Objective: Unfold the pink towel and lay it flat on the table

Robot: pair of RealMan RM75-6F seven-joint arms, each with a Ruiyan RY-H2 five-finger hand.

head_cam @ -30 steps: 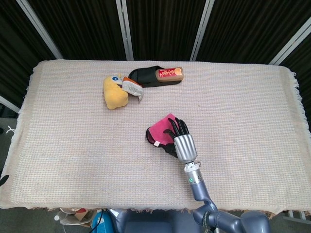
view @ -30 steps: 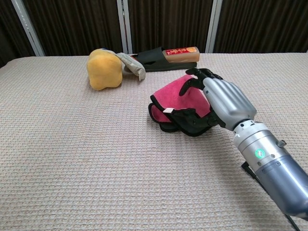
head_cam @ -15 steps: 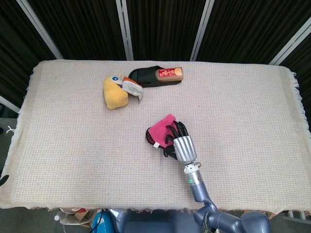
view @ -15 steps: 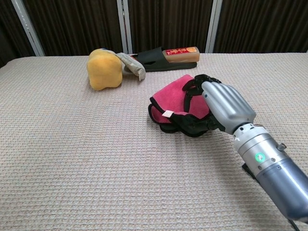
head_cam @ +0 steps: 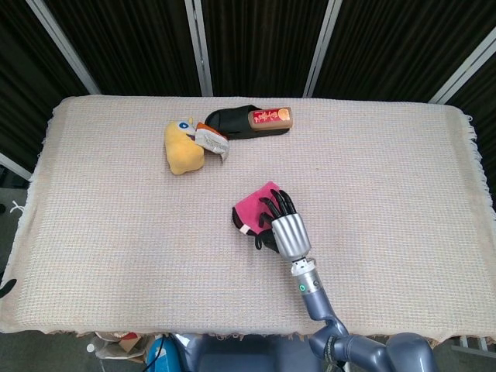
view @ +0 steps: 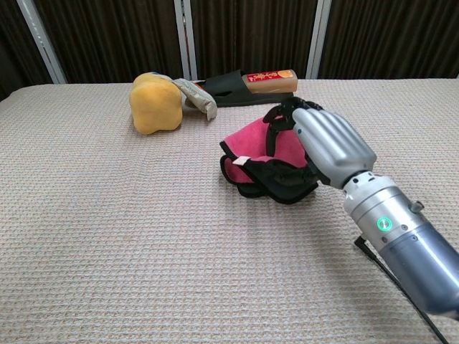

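The pink towel (head_cam: pixel 253 204) (view: pixel 252 138) lies folded in a small bundle near the middle of the table, with a white tag at its front edge. My right hand (head_cam: pixel 284 227) (view: pixel 324 145) grips it from the right. Its dark fingers (view: pixel 281 115) curl over the top layer and the thumb (view: pixel 276 175) reaches along the front underneath. The top layer stands slightly raised off the table. Only a dark fingertip of my left hand shows, at the left edge of the head view.
A yellow plush toy (head_cam: pixel 183 147) (view: pixel 153 104) with a grey-white wrapper (head_cam: pixel 211 139) against it sits at the back left. Beside it lies a black slipper (head_cam: pixel 232 122) (view: pixel 228 89) holding a red-orange box (head_cam: pixel 270 116) (view: pixel 271 76). A beige woven cloth (head_cam: pixel 116 225) covers the table.
My right hand has shifted a little left over the towel and its fingers have curled tighter on it. The towel's upper layer has risen slightly.
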